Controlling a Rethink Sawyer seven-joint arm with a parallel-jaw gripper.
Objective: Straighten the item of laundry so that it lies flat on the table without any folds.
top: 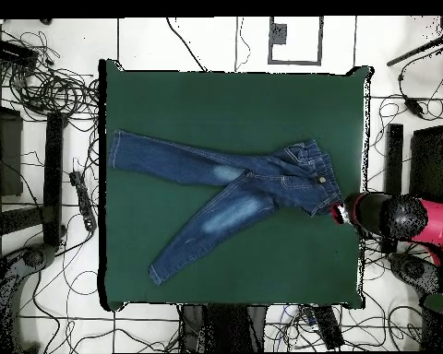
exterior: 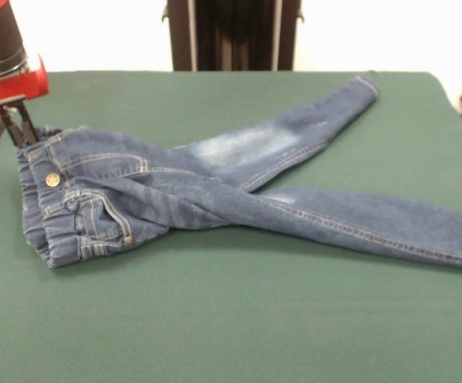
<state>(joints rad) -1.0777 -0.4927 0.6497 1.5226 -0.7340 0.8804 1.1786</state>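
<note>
Right now my gripper (exterior: 21, 132) pinches the waistband of the small blue denim jeans (exterior: 215, 187), legs crossed beyond it on the dark green felt table (exterior: 231, 319); I'd pull slowly, keeping the cloth low.

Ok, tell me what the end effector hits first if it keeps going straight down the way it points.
Likely the waistband corner of the jeans: the end effector points down right at it. Depth is unclear, so it could just miss onto the table.

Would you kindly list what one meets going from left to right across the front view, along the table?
Red and black arm's tool → elasticated waistband with brass button → crossing of the blue denim jeans' legs → long leg reaching the picture's right edge, all on dark green felt table.
</note>
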